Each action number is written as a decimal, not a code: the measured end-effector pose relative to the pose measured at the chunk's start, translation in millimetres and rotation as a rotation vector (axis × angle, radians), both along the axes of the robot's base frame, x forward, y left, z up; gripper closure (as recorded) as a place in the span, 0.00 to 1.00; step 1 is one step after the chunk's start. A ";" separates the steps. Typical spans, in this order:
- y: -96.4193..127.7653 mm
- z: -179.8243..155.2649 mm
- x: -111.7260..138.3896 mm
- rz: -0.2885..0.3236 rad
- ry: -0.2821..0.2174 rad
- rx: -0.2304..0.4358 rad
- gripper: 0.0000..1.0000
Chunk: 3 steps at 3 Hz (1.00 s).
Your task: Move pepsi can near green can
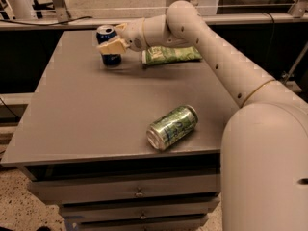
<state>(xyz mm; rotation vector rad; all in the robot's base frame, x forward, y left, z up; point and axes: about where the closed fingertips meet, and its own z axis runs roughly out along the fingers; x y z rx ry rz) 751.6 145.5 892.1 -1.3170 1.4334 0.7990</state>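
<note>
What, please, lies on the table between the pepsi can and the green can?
Only bare tabletop, as the camera view shows; the gripper is at the pepsi can.
</note>
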 end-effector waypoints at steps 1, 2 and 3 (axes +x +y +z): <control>-3.3 2.4 -9.6 0.007 0.011 0.011 0.87; -18.1 10.9 -26.4 -0.003 0.016 0.032 1.00; -46.2 28.6 -52.1 -0.033 0.013 0.068 1.00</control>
